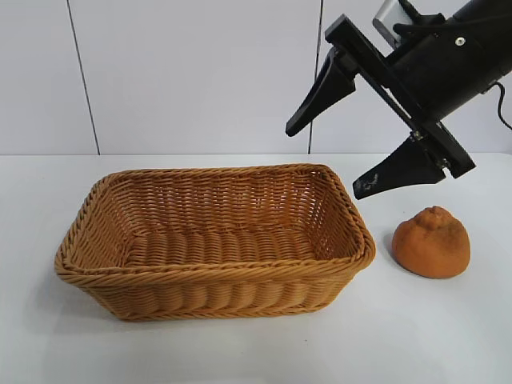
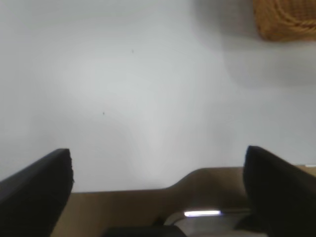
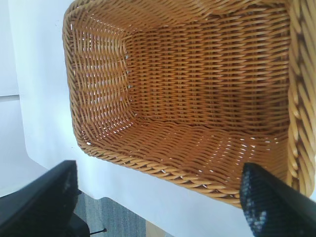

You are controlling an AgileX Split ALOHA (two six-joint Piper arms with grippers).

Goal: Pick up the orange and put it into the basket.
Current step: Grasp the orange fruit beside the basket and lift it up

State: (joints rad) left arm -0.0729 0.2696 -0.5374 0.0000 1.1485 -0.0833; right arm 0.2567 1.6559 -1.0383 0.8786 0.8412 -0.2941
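The dull-orange, lumpy orange point(image 1: 431, 242) rests on the white table just right of the basket point(image 1: 208, 276), a big tan woven rectangle with nothing in it. My right gripper point(image 1: 330, 158) hangs open in the air above the basket's right end and up-left of the orange, touching neither. In the right wrist view its open gripper point(image 3: 160, 197) frames the basket's inside point(image 3: 197, 89); the orange is out of that view. The left gripper point(image 2: 158, 185) is open over bare table, with a basket corner point(image 2: 286, 19) far off; this arm does not show in the exterior view.
The white table point(image 1: 448, 336) runs to a pale panelled wall behind. In the wrist views the table's edge and the floor beyond it point(image 3: 118, 219) show.
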